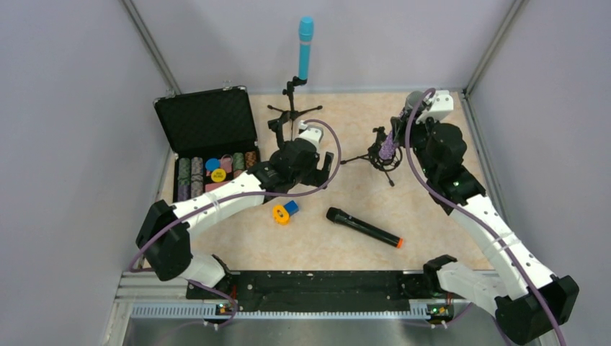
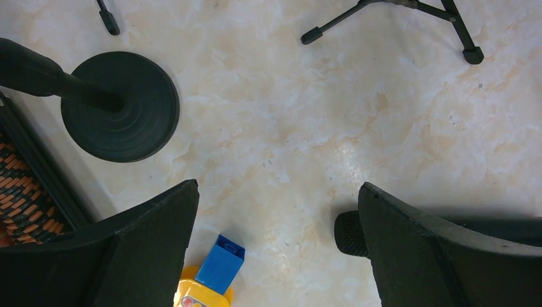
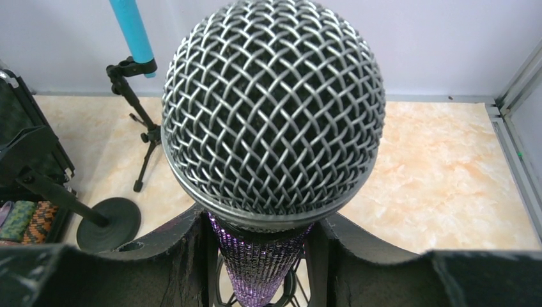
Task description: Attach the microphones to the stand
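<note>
**Left arm** (image 1: 230, 193): I see it extending low over the counter (image 1: 317, 241), wrist turned downward. Its jaws are spread wide and hold nothing. Bare counter lies between them. A small orange-and-blue object (image 2: 211, 275) sits just inside one finger (image 2: 140, 249). The grille end of the black microphone (image 2: 348, 233) lies just beside the other finger, and I cannot tell whether they touch. A round-base stand (image 2: 121, 105) stands ahead of the jaws, off to one side.

**Right arm** (image 1: 490, 223): it extends forward with the elbow raised. Its jaws are clamped on the glittery body of the purple microphone (image 3: 271, 109), which stands upright between them above a tripod stand (image 1: 376, 154). The silver grille rises clear above the jaws.

The light-blue microphone (image 1: 305, 43) stands upright in the far tripod stand (image 1: 292, 108), well beyond both pairs of jaws.
</note>
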Available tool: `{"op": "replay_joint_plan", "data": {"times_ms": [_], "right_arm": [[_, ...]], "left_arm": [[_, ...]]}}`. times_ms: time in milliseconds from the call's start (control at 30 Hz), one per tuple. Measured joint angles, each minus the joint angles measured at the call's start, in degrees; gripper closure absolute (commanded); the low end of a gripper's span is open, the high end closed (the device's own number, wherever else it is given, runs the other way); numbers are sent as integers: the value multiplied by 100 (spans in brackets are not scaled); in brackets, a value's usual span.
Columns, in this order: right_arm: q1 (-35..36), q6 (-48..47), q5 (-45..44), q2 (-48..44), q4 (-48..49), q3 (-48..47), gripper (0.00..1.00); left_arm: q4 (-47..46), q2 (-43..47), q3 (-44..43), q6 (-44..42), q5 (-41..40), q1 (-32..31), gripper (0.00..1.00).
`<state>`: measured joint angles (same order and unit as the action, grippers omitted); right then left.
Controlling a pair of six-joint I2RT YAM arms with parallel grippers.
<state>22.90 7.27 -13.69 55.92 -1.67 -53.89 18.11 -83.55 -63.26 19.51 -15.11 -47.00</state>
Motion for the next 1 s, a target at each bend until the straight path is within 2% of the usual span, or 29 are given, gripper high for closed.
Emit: {"op": "replay_joint_plan", "data": {"times_ms": [567, 1000], "right_arm": [[0, -35, -374, 50, 402, 179, 100], [0, -155, -575, 212, 1497, 640, 100]], "left_arm": [[0, -4, -2, -13, -63, -55, 1], [17, -111, -33, -31, -83, -116, 1]]}}
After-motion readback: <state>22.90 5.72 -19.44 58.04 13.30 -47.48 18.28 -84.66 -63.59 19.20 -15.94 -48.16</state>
